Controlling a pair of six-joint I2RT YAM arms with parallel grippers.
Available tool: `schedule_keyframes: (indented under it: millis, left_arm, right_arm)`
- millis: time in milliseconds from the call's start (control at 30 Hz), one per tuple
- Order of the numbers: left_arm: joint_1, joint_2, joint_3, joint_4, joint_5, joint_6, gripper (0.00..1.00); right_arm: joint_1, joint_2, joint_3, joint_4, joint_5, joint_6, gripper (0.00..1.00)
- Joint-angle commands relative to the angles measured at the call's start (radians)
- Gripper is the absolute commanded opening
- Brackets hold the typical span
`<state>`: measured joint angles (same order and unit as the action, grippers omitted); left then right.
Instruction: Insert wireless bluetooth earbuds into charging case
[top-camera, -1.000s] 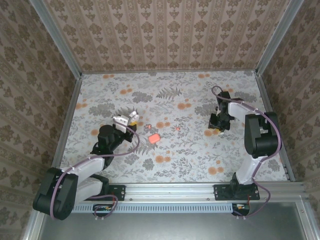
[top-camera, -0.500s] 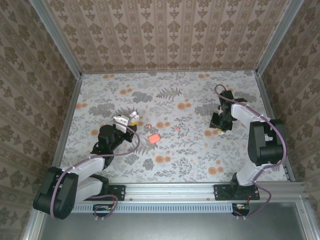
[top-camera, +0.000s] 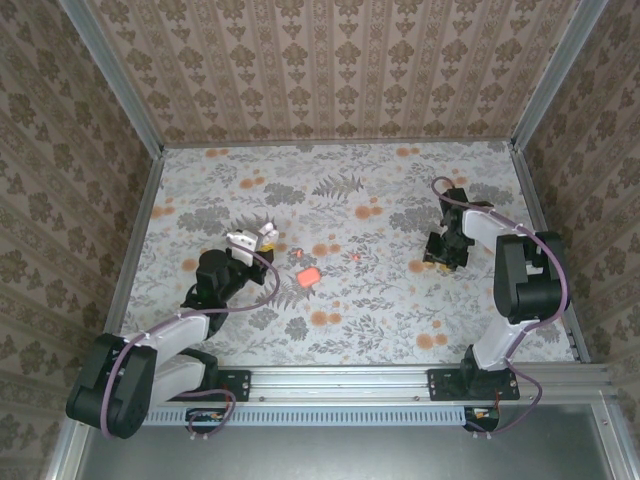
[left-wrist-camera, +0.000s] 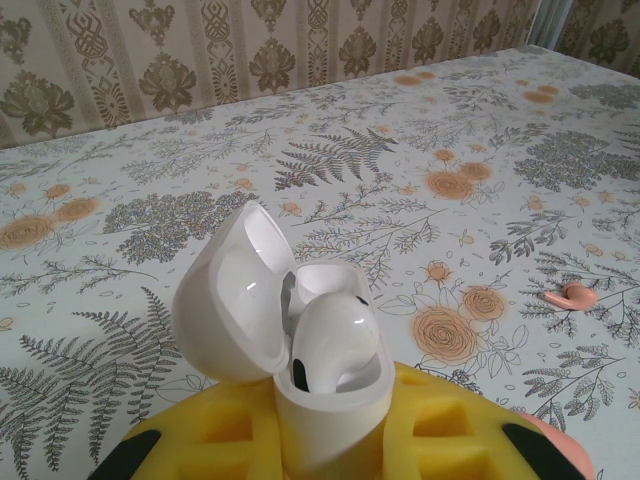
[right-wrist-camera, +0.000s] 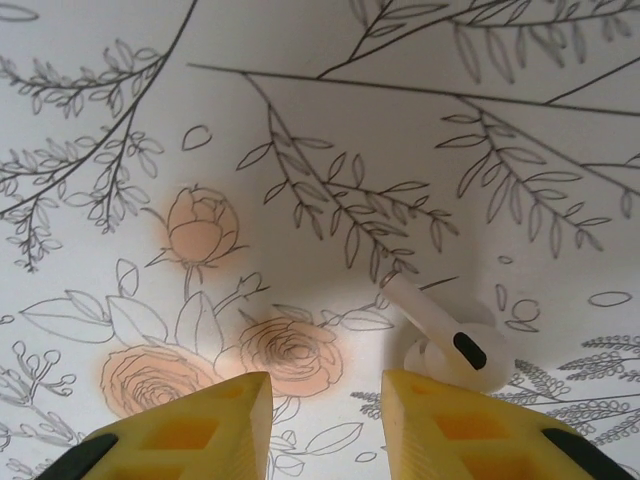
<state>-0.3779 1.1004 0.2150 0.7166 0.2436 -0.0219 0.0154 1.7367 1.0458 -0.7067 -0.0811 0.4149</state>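
Observation:
My left gripper (left-wrist-camera: 330, 440) is shut on the charging case (left-wrist-camera: 330, 405), a white rounded case held upright between the yellow fingers with its lid (left-wrist-camera: 225, 300) swung open to the left. One white earbud (left-wrist-camera: 335, 335) sits in the case. In the top view the left gripper (top-camera: 252, 240) holds the case (top-camera: 265, 233) left of centre. A second white earbud (right-wrist-camera: 450, 345) lies on the floral floor, just beyond the right fingertip (right-wrist-camera: 440, 405) of my right gripper (right-wrist-camera: 327, 400). That gripper is open with only floor between its jaws, low at the right side (top-camera: 440, 262).
A coral rounded object (top-camera: 309, 275) lies on the floor between the arms, and a small coral piece (top-camera: 352, 257) (left-wrist-camera: 570, 295) lies a little to its right. Patterned walls and metal rails (top-camera: 540, 215) enclose the floor.
The right arm has shifted slightly toward the right wall and its jaws have spread a little. The left arm and the case have not moved.

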Motion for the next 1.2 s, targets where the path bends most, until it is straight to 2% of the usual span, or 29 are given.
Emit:
schedule_keyframes:
  millis: [0,300,567,900,1167]
  left_arm:
    - [0.005,-0.001,0.03,-0.005,0.017,0.022,0.01]
    - [0.004,0.01,0.038,-0.003,0.023,0.02,0.01]
    - [0.004,0.013,0.041,0.0,0.029,0.017,0.01]
    - [0.005,0.004,0.037,-0.008,0.021,0.022,0.01]
    - [0.005,-0.007,0.034,-0.023,0.011,0.031,0.01]
  right_arm:
    - [-0.012,0.026,0.003,-0.001,0.053,-0.001,0.36]
    - [-0.015,-0.006,0.021,-0.062,0.098,-0.017,0.36]
    - [-0.026,-0.096,0.048,-0.083,0.073,-0.037,0.38]
    - [-0.049,0.058,0.189,-0.1,0.063,-0.091,0.4]
    - [-0.05,0.144,0.227,-0.1,0.055,-0.107,0.39]
